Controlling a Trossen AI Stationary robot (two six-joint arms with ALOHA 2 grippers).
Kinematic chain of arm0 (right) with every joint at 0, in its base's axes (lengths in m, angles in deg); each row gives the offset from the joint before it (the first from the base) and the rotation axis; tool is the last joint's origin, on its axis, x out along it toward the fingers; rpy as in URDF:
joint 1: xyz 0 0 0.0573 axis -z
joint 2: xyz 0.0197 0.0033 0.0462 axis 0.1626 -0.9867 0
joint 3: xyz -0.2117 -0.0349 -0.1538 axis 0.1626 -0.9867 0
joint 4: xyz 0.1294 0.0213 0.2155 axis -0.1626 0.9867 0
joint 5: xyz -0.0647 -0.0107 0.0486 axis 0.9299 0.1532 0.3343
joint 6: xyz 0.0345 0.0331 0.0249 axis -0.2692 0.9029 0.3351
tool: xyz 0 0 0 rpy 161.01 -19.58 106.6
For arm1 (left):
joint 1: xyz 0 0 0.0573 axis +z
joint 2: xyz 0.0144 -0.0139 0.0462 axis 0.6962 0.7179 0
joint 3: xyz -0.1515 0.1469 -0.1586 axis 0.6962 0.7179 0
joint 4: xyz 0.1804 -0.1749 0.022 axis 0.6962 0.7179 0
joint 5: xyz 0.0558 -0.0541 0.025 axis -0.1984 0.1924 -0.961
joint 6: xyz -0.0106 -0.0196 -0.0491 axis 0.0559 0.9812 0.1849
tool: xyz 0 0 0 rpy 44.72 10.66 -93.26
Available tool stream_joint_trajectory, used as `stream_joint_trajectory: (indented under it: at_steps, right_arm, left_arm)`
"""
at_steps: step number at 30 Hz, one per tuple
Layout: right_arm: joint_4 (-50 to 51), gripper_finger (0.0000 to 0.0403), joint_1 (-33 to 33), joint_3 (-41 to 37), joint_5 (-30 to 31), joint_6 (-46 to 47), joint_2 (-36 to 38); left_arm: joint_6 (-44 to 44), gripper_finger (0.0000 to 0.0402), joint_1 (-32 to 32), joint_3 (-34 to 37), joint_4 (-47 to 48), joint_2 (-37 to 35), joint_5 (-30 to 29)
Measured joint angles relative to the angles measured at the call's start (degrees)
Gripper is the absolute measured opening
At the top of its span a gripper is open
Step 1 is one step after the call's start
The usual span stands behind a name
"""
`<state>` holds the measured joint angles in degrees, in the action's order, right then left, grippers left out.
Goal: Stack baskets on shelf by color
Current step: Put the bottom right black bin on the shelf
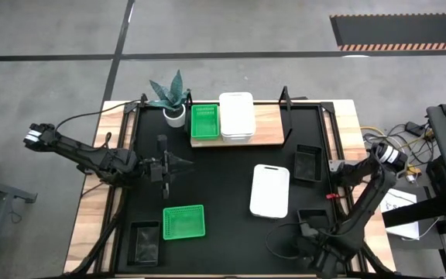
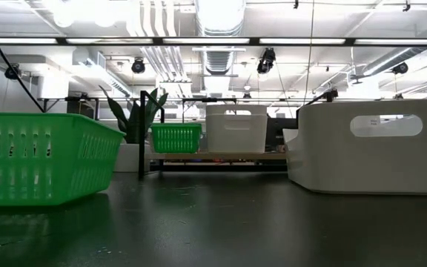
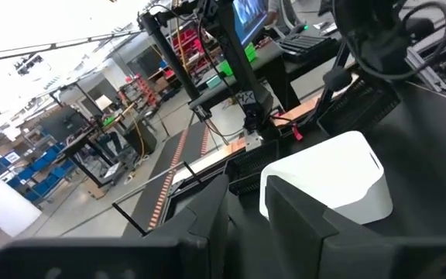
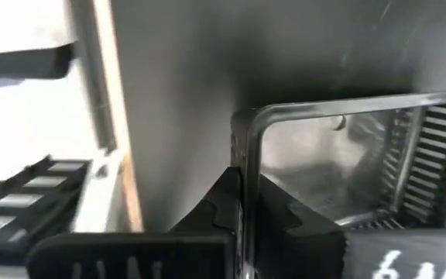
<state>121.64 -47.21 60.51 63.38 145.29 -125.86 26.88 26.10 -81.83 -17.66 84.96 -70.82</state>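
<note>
right wrist view shows the right claw [image 4: 242,205] closed on the wall of a black basket [image 4: 362,163]; the thin rim stands between the two dark fingers [image 4: 285,221]. in the high view this claw [image 1: 310,226] is at the lower right of the frame, at the black basket [image 1: 313,221] near the right edge of the desk [image 1: 223,232].

the left claw [image 1: 188,163] is at the left centre of the high view, above the desk, with nothing in it; in the left wrist view its fingers [image 3: 300,225] stand a little apart.

below the left claw in the high view lies a green basket [image 1: 184,222], and at the lower left corner a second black basket [image 1: 145,240]. a white basket [image 1: 269,191] lies right of centre, and a third black basket [image 1: 307,163] is just right of it, higher in the frame.

the shelf [image 1: 269,124] is at the upper centre. on it stand a green basket on shelf [image 1: 204,122] on the left and white baskets on shelf [image 1: 237,116] beside it, touching. a potted plant [image 1: 173,97] stands left of the shelf.
</note>
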Motion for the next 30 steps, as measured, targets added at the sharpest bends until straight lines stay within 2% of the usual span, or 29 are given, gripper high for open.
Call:
stream_joint_trajectory:
  at_steps: [3,5,13,18,22,30]
  right_arm:
    - [7.3,0.0008,0.2,5.1,-2.8,1.5,0.1]
    - [13.1,0.0008,0.2,8.5,-1.9,2.6,0.1]
    - [25.5,0.0008,0.8,18.6,13.0,4.5,0.2]
    - [33.5,0.0008,6.1,22.5,18.6,6.2,0.2]
    - [32.6,0.0008,13.2,24.2,21.4,-3.8,0.7]
    - [31.2,0.0008,30.8,30.2,26.9,-32.4,0.6]
  left_arm:
    - [1.1,0.0074,0.0,0.0,0.0,0.0,0.0]
    - [1.1,0.0074,0.0,0.0,-0.2,0.0,0.0]
    - [1.1,0.0074,0.0,0.0,-1.4,1.5,0.0]
    - [0.9,0.0074,0.0,0.0,-1.7,1.6,0.0]
    - [1.0,0.0074,0.0,0.0,-2.3,1.6,0.0]
    - [1.0,0.0074,0.0,0.0,-2.5,1.7,0.0]
